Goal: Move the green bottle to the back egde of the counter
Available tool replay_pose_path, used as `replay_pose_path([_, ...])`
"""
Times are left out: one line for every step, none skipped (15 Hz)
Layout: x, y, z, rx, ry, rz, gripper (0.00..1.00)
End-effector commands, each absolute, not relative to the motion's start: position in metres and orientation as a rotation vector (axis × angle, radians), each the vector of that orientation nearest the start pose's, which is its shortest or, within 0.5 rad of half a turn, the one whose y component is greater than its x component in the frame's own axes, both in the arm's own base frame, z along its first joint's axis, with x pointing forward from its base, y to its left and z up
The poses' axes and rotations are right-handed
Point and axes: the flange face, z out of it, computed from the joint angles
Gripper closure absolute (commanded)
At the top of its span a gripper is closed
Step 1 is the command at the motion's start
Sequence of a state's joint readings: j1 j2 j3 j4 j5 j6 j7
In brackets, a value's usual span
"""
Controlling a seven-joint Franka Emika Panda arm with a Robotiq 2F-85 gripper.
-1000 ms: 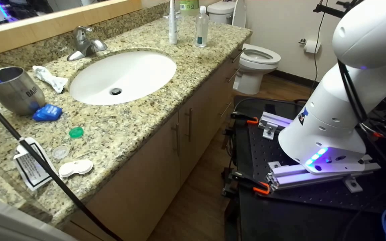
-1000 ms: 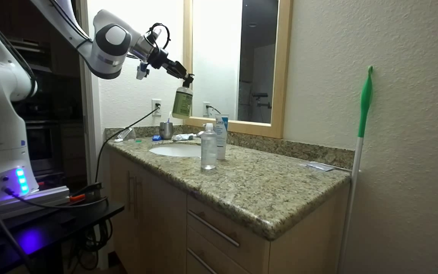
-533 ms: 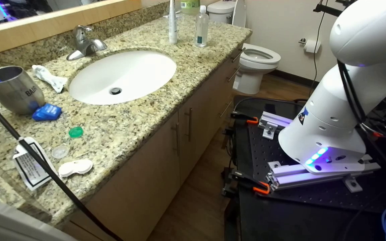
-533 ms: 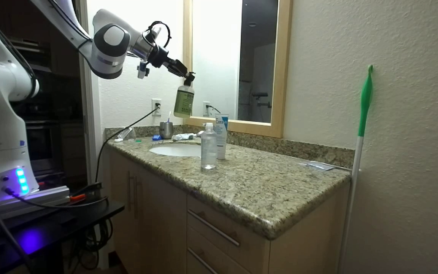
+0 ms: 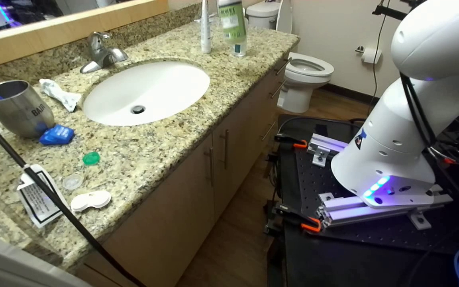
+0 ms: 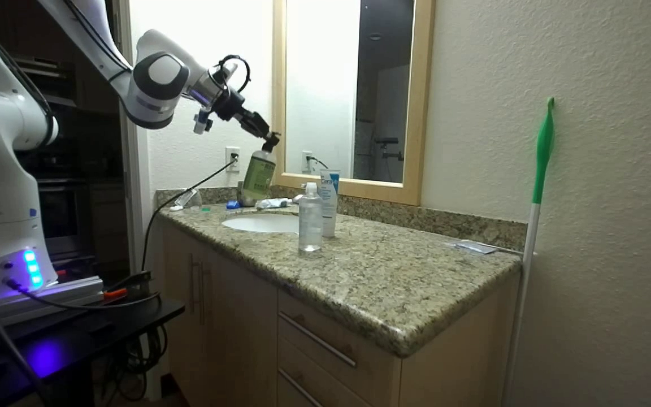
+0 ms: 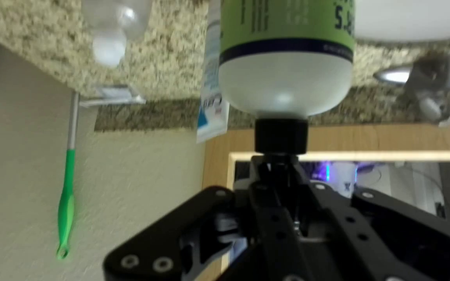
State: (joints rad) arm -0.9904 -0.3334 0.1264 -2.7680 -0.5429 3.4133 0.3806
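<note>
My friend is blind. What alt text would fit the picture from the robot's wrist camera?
A black pincer grips a green bottle by its top, the scene appearing upside down. Behind lies a speckled counter with a clear bottle, a white tube and a metal faucet. A wood-framed mirror shows at lower right, a green-handled pole at left.

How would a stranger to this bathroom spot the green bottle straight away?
In an exterior view, find the wall mirror above the counter. By its lower left corner in the picture, the gripper holds the green bottle tilted in the air. Its green label and black pump set it apart from the clear bottle standing on the counter.
</note>
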Motion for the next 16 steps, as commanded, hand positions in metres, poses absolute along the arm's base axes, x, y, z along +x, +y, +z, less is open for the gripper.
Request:
replay_pose_path([0.322,-0.268,0.351,-3.093,0.948,-1.143,0.96])
replay_pose_path([0.321,-0.270,0.347,-3.095,0.975,-1.114,0.96])
replay_pose_path([0.317,-0.274,0.356,-3.055,1.017,-1.204,0.96])
replay_pose_path([0.316,-0.277,0.366,-3.028,1.010,-1.300,0.96])
replay_pose_path([0.312,-0.282,0.376,-3.021,1.005,-1.383,0.96])
replay_pose_path([0.309,-0.288,0.383,-3.009,1.006,-1.462,0.96])
replay_pose_path([0.317,-0.278,0.414,-3.010,1.008,-1.518,0.96])
replay_pose_path([0.313,-0.282,0.417,-3.027,1.021,-1.539,0.96])
replay_pose_path([0.313,-0.283,0.430,-3.038,1.018,-1.584,0.96])
replay_pose_path([0.311,-0.282,0.432,-3.055,1.030,-1.591,0.96])
replay_pose_path([0.314,-0.282,0.439,-3.063,1.042,-1.617,0.96])
replay_pose_path([0.314,-0.280,0.442,-3.065,1.067,-1.627,0.96])
replay_pose_path([0.320,-0.284,0.433,-3.020,1.057,-1.591,0.86])
replay_pose_path([0.322,-0.282,0.436,-3.026,1.061,-1.604,0.86])
replay_pose_path([0.322,-0.281,0.438,-3.029,1.062,-1.610,0.86])
replay_pose_path([0.323,-0.280,0.438,-3.032,1.060,-1.611,0.96])
